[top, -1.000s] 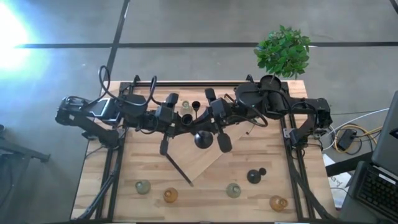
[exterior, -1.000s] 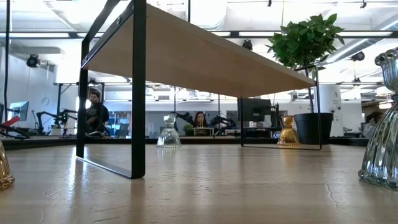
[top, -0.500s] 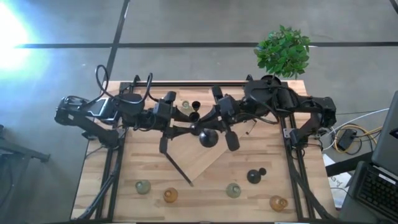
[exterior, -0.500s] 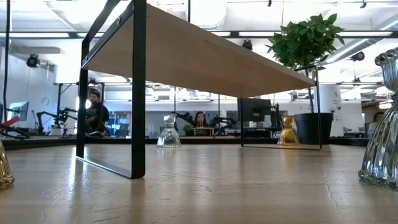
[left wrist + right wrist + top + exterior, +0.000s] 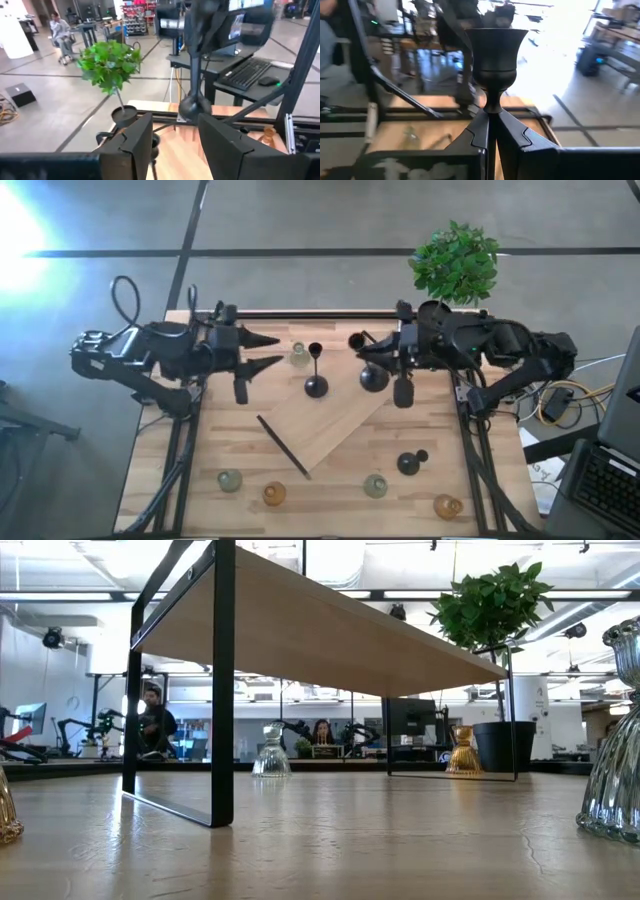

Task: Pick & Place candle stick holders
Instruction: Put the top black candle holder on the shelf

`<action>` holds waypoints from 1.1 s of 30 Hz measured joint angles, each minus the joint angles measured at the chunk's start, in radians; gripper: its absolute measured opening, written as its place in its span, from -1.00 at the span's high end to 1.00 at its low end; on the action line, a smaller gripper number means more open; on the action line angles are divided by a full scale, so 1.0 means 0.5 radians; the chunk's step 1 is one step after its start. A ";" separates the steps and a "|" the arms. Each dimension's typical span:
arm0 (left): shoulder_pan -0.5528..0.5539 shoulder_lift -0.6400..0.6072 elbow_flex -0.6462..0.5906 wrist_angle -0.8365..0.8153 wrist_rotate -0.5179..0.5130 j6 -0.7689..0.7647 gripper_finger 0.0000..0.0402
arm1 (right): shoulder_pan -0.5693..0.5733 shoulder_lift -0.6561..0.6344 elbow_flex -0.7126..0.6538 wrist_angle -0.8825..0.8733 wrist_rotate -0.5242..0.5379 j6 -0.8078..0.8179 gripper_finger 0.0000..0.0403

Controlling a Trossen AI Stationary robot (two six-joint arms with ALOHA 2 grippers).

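Observation:
A black candle stick holder [image 5: 316, 370] stands upright on its round base on the raised wooden shelf [image 5: 335, 425], next to a pale glass holder [image 5: 298, 357]. My left gripper [image 5: 268, 351] is open to the left of them and touches nothing; its fingers [image 5: 131, 142] stand apart in the left wrist view. My right gripper [image 5: 363, 358] is shut on a second black holder [image 5: 366, 362], whose cup [image 5: 495, 50] rises above the fingers. A third black holder [image 5: 410, 462] and several glass ones, such as a pale green [image 5: 230, 480] and an amber [image 5: 274, 494], rest near the table's near edge. My right gripper pinches the black holder's thin stem [image 5: 492, 106] just under the cup, between its two fingers. The fingers come level from the table's right and lie across the stem. The holder is upright, its round base [image 5: 195, 106] below the fingers; whether the base touches the shelf I cannot tell.
A potted green plant [image 5: 455, 265] stands at the far right corner, close to my right arm. The shelf's black frame leg [image 5: 222, 690] and its underside fill the low view. More glass holders [image 5: 375, 485] [image 5: 447, 506] sit along the near edge.
My left gripper has opened, let go of the black holder now in my right gripper, and drawn back toward the table's left edge. My right gripper, still shut, has carried its black holder toward the right and far side of the shelf.

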 joint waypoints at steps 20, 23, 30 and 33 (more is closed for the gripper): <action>0.002 -0.340 -0.401 0.092 -0.822 -0.037 0.19 | -0.350 -0.789 -1.813 1.659 -0.158 -0.049 0.95; 0.002 -0.348 -0.412 0.100 -0.887 -0.040 0.19 | -0.457 -0.779 -1.878 1.764 -0.274 -0.039 0.95; 0.002 -0.358 -0.412 0.113 -0.960 -0.043 0.19 | -0.658 -0.653 -1.931 1.893 -0.626 -0.004 0.95; 0.002 -0.360 -0.412 0.114 -0.984 -0.043 0.19 | -0.697 -0.590 -1.936 1.981 -0.686 -0.023 0.95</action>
